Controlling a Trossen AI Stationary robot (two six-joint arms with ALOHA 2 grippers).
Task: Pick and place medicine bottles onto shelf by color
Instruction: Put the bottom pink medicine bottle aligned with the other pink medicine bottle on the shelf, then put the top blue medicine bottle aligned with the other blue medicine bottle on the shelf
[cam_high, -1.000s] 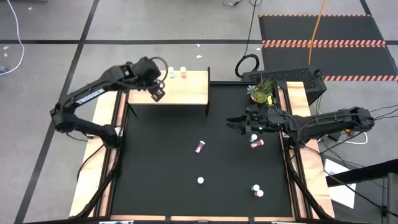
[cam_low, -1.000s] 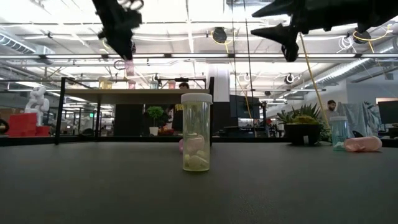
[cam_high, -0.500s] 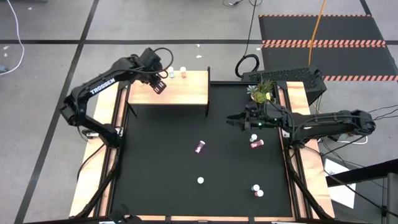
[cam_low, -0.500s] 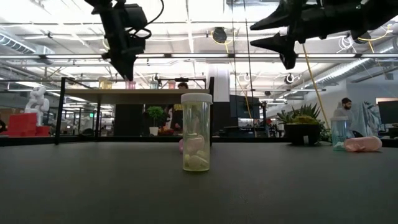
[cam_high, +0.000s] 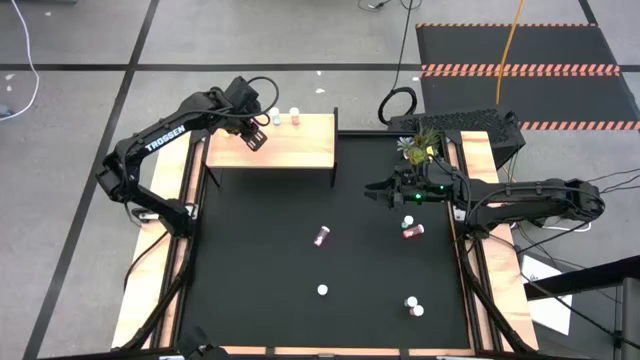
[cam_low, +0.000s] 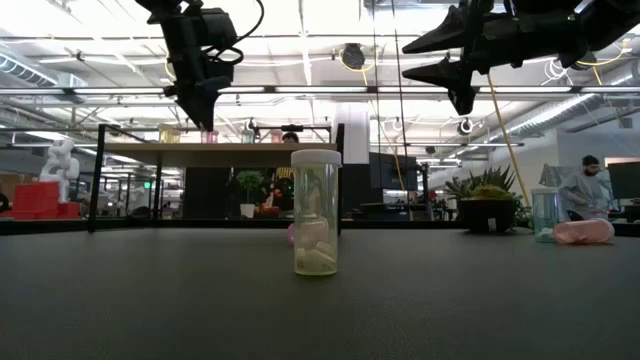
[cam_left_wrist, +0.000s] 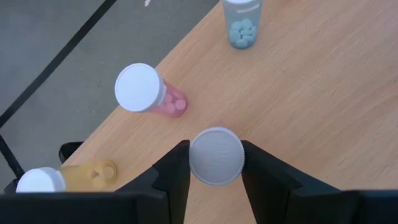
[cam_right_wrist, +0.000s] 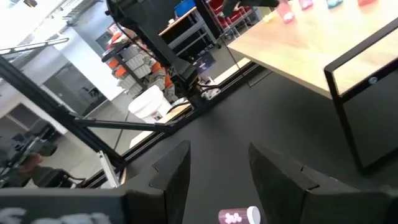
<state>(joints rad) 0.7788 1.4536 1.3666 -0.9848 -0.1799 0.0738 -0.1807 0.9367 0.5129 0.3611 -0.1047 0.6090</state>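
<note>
Black matting covers the counter (cam_high: 260, 250), with the light-wood shelf (cam_high: 300, 150) standing at its far left corner. Over the shelf's left part hangs the left pincer (cam_left_wrist: 216, 163), its fingers pinching a white-capped bottle (cam_left_wrist: 216, 155) by the cap, held upright just above the board. Beside it on the shelf stand a pink bottle (cam_left_wrist: 149, 96), a yellowish one (cam_left_wrist: 68, 177) at the edge, and a bottle of pale blue tablets (cam_left_wrist: 241, 25) farther along.

Moving right, a magenta bottle (cam_high: 321, 236) lies on its side mid-counter, and a yellowish bottle (cam_low: 316, 212) stands upright nearer the front. Further right the right pincer (cam_high: 372, 193) hovers well above the mat, fingers spread and empty, with another pink bottle (cam_high: 411, 231) lying on its side near it. Two more white-capped bottles (cam_high: 412, 305) sit near the front right, and a potted plant (cam_high: 420, 148) stands at the far right.

These bottles look light, stiff plastic, smooth and round, so they would likely roll or tip easily. I judge the ribbed cap or the body just under it the safest hold; the fallen ones call for a squeeze across the body.
</note>
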